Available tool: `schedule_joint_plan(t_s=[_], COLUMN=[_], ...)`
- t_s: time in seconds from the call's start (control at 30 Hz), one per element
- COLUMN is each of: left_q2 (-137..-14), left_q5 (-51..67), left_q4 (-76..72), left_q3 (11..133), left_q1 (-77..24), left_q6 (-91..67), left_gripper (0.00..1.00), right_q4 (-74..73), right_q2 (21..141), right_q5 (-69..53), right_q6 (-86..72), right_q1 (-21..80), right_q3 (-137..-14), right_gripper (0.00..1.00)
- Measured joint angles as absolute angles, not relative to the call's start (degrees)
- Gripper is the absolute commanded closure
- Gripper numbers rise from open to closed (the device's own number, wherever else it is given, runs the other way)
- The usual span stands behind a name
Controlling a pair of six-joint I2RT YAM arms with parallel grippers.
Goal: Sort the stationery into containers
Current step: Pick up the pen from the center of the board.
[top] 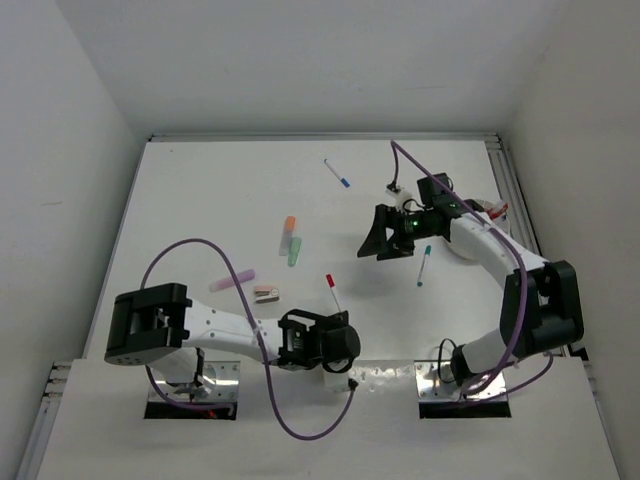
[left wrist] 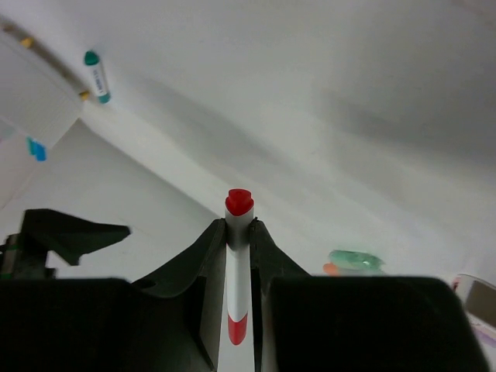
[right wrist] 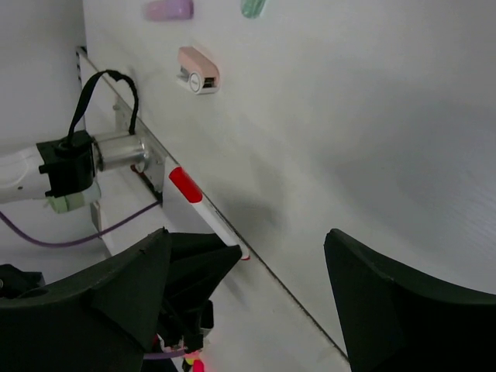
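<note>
Left end effector is closed on the red-capped pen at the near side of the counter; it looks light, stiff and smooth, so a hold at mid-barrel seems safest. Right end effector is wide open, empty. I count three pens, three highlighters and one small stapler.

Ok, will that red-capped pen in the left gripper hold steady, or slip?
Probably stiff: the red-capped pen stands straight in the left gripper, no sag. Its barrel looks thin, smooth and round, so it may slide or pivot in the grip. Set down flat, it would likely roll.
</note>
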State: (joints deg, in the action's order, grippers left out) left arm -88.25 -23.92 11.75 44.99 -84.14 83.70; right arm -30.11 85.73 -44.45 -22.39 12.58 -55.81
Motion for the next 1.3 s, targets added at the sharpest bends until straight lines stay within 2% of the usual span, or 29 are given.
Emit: schedule_joint_plan(t_s=[0.57, 0.77, 0.83, 0.87, 0.9, 1.3], left_q2=[-87.7, -87.7, -87.7, -87.7, -87.7, -87.2], left_q5=[-29.8, -30.6, -30.9, -30.9, -30.9, -30.4], left_q4=[3.6, 2.8, 2.8, 2.8, 2.9, 4.8], left_q3=[44.5, 44.5, 44.5, 44.5, 44.5, 44.5], left_q1=[-88.8, -89.6, -89.7, -89.7, -89.7, -89.7], left_q6=[88.1, 88.5, 88.5, 88.5, 88.5, 88.5], left_gripper=[1.00, 1.00, 1.00, 1.00, 1.00, 1.00], right_q4=[-27.4, -27.5, -27.5, -27.5, -27.5, -33.4], right_q2=[85.7, 85.7, 85.7, 85.7, 85.7, 86.0], right_q5=[-44.8, -44.8, -44.7, -44.6, -44.4, -41.5], right_q6=[-25.1, -25.2, -25.1, -25.1, -25.0, -17.3], right_q1=[24.1, 26.7, 27.3, 27.5, 27.7, 31.6], right_q3=[-55.8, -55.8, -55.8, -55.8, -55.8, -58.6], right_gripper=[0.27, 0.41, 0.51, 0.51, 0.56, 0.83])
